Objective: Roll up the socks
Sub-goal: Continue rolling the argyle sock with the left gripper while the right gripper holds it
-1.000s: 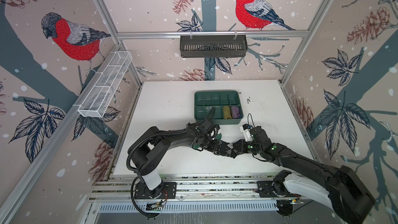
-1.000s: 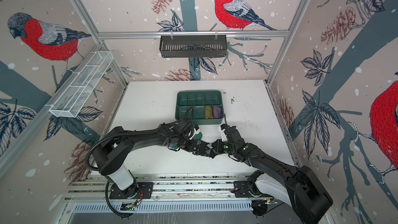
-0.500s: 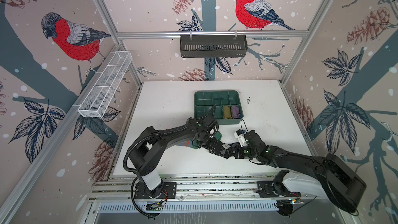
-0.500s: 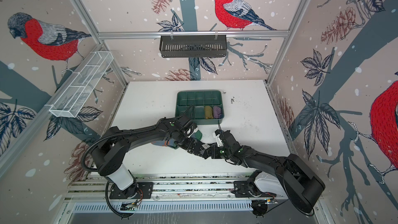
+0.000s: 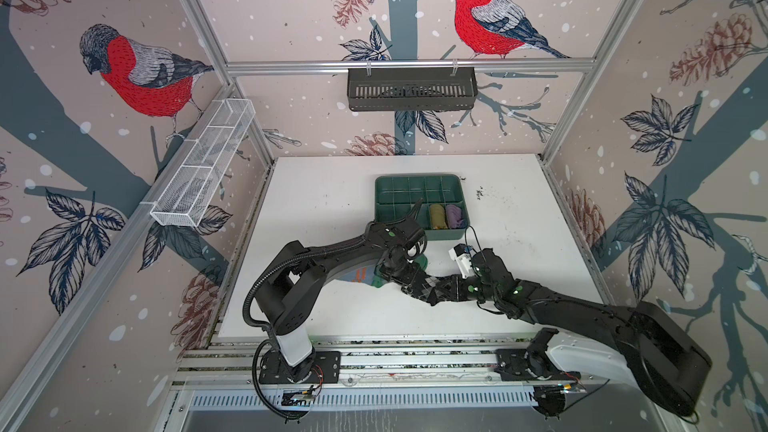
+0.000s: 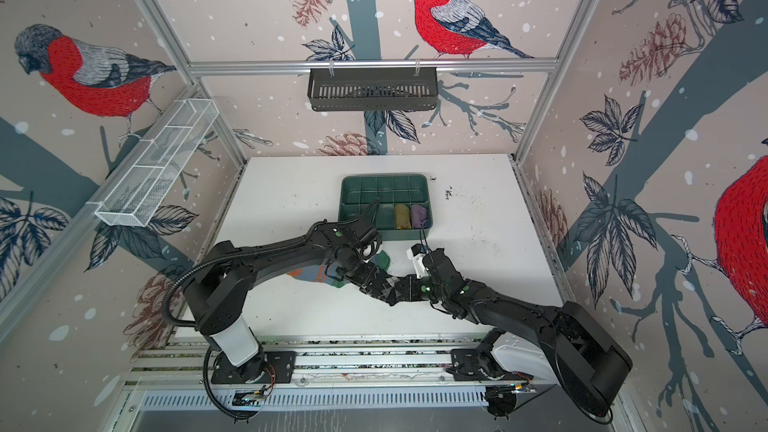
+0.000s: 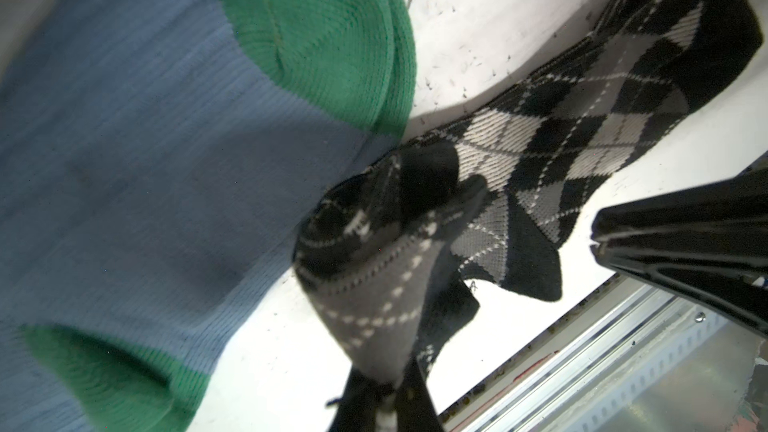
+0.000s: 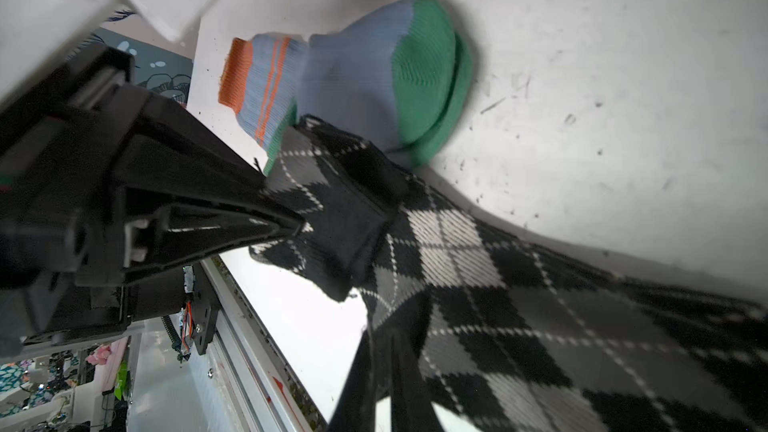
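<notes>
Front centre of the table: my left gripper pinches a gathered end of the black-grey-white argyle sock, lifting it off the surface while the rest trails flat toward the right arm. My right gripper has its fingers pressed together at the sock's edge; I cannot tell whether they catch any fabric. The light blue sock, with orange cuff and green toe, lies flat on the left, the argyle overlapping it. Behind both sits the green divided tray, with an olive rolled sock and a purple rolled sock in neighbouring front-row compartments.
</notes>
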Motion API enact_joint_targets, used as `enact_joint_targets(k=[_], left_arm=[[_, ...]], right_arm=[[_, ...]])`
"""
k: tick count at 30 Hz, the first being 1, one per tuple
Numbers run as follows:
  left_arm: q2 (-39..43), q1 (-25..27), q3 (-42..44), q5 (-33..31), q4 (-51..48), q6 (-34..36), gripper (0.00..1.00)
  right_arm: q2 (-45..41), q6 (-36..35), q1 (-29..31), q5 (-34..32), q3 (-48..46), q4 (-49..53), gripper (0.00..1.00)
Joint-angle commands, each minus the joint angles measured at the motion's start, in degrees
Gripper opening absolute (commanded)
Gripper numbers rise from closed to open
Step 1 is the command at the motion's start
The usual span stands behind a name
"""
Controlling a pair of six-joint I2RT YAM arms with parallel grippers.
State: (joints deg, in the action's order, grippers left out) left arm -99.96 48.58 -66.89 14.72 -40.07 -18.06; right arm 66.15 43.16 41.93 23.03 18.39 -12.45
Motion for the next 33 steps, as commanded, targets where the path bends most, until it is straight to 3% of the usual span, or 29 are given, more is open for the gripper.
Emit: enact_joint_targets(k=[1, 14, 16, 29, 33], left_arm=[[-0.80, 0.44, -1.39, -1.79, -3.44, 0.05, 0.00], [-5.27, 3.34, -8.95, -4.08, -9.26, 0.40, 0.01], [-5.89, 3.75, -9.78, -4.39, -10.09, 0.40, 0.08], [-8.05, 4.60, -13.59, -5.84, -13.67, 0.16, 0.05], [-8.06, 4.75, -13.96, -5.76, -13.89, 0.14, 0.05]], right_arm=[[1.11, -1.01, 0.09, 0.37, -0.09, -1.51, 0.10], [11.17, 0.52, 1.86, 2.45, -1.82, -11.37, 0.06], [11.76, 0.78, 1.85, 2.55, -2.21, -12.30, 0.06], [8.27, 0.40, 1.32, 2.26, -1.51, -12.35, 0.05], [11.05, -0.44, 1.16, 2.18, 0.12, -12.62, 0.05]])
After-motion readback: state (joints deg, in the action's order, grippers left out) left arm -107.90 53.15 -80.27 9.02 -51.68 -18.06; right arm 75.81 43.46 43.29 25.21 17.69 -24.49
